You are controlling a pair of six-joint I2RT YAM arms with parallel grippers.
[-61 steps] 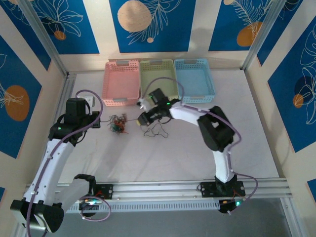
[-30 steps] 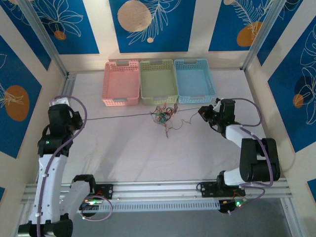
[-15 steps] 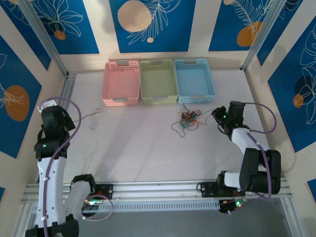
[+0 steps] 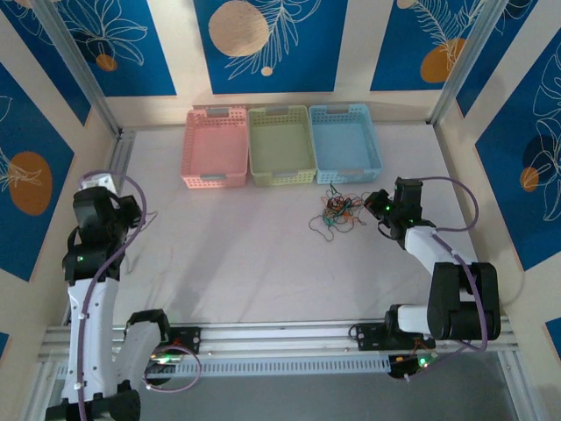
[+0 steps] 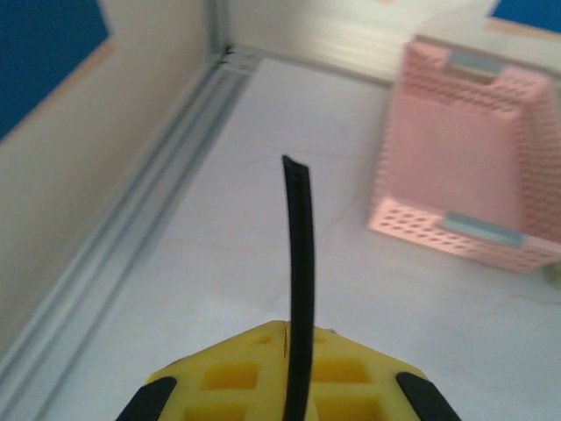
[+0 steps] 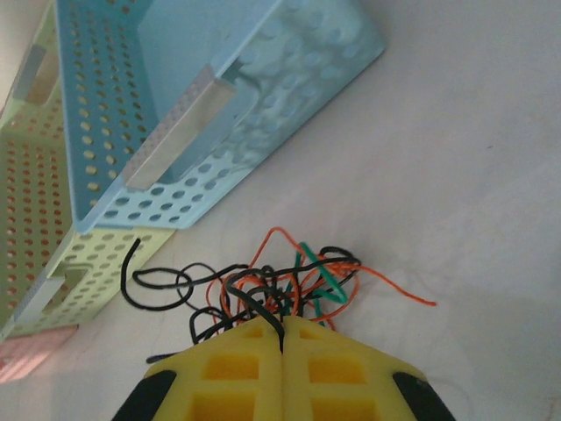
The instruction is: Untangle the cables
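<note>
Walls (image 4: 272, 44) patterned blue enclose a white tabletop (image 4: 263, 254); black, green and orange cable tangle (image 4: 336, 210) at two o'clock. Wrist views add: right gripper (image 6: 282, 338) clenched on its strand, left gripper (image 5: 294, 351) on a lone black wire (image 5: 301, 246).

The left arm (image 4: 88, 298) is standing tall at the left side. Its left claw (image 5: 289, 331) is pointing right, jaws pinching a black cable (image 5: 301, 246). The right arm (image 4: 425, 246) is bending sharply at the elbow. Its right claw (image 6: 282, 329) is pointing left, jaws clamping the tangled cables (image 6: 263, 309).
</note>
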